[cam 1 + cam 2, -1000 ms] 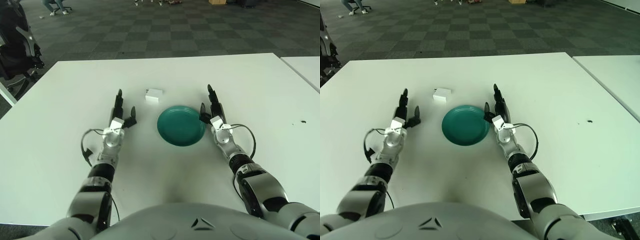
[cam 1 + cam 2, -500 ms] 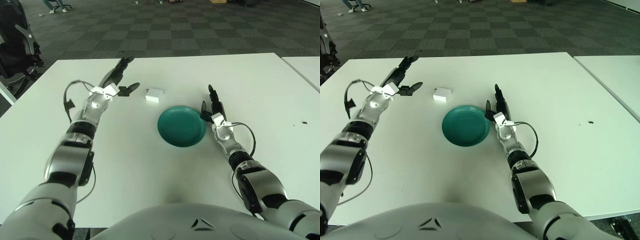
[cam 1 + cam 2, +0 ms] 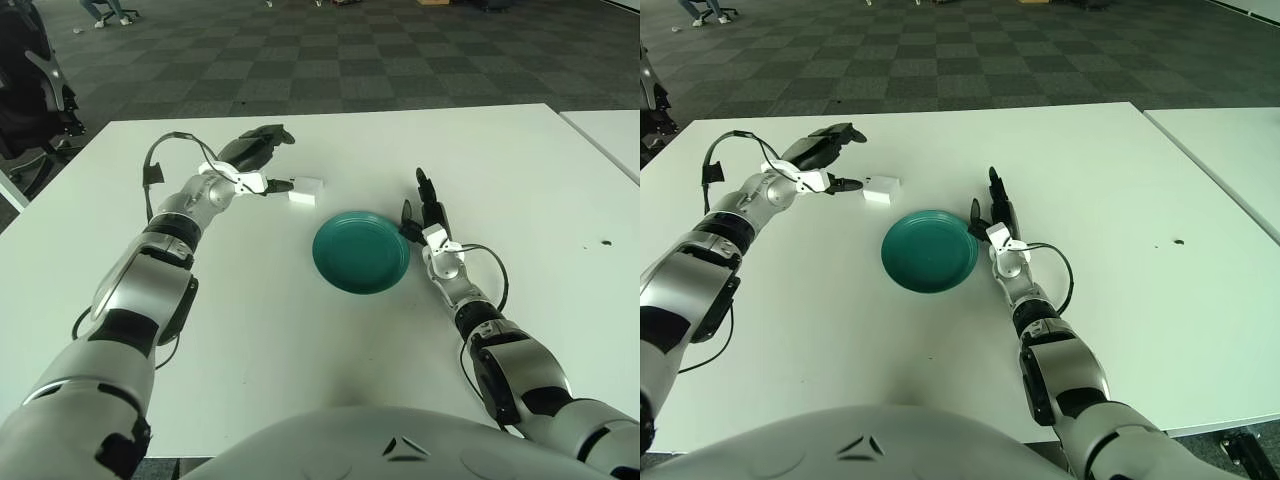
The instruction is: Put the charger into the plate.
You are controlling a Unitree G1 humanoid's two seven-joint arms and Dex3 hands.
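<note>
A small white charger (image 3: 306, 190) lies on the white table, just beyond the left rim of a round teal plate (image 3: 361, 252). My left hand (image 3: 262, 162) is stretched out toward the charger from the left. Its fingers are spread, with one fingertip (image 3: 284, 184) almost at the charger's left side and the others above it. Nothing is held. My right hand (image 3: 427, 212) shows beside the plate's right rim, fingers straight and pointing away from me. The plate holds nothing.
The white table (image 3: 500, 160) spreads wide around the plate. A second table edge (image 3: 610, 130) shows at the far right. A dark chair (image 3: 35, 90) stands off the table's left corner. A small dark speck (image 3: 604, 242) marks the table at the right.
My left hand has swung from near the plate's left side out and forward, then right, closing in on the charger. The right hand, plate and charger have stayed where they were.
</note>
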